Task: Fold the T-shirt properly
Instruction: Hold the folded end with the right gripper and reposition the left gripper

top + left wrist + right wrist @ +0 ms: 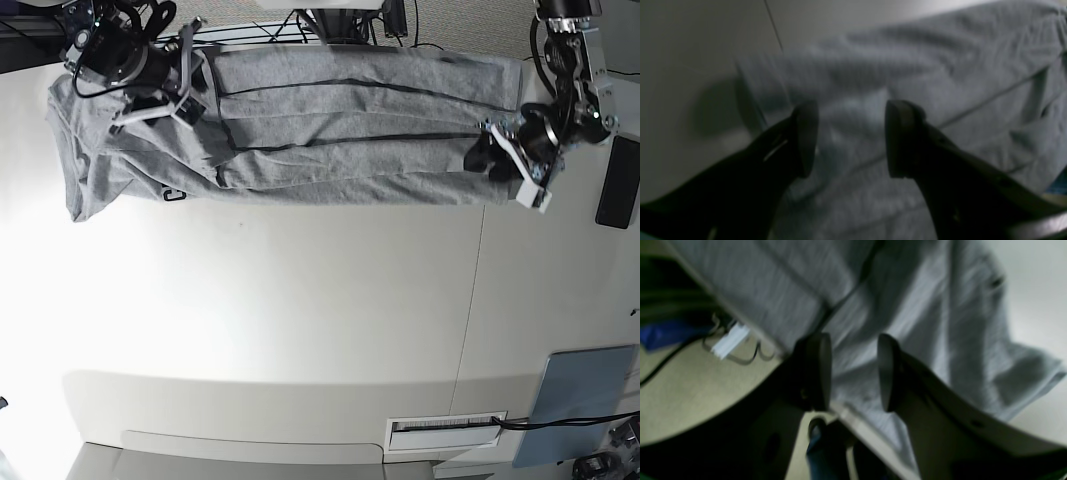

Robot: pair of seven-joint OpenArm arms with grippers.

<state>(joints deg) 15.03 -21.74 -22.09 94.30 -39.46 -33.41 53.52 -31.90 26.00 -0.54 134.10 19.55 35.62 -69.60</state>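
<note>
No text, label, brand or number is showing legibly in any view. A small dark mark is sitting on the T-shirt (300, 125) near its left end, too small and blurred to read.

overhead base; wrists close, shared t-shirt (340, 130)

Wrist views dim, blurred — base view glary.

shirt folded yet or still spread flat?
Partly folded. In the base view the T-shirt lies as a long narrow band along the table's far edge, dark fold lines running its length, one sleeve sticking out at one end.
</note>
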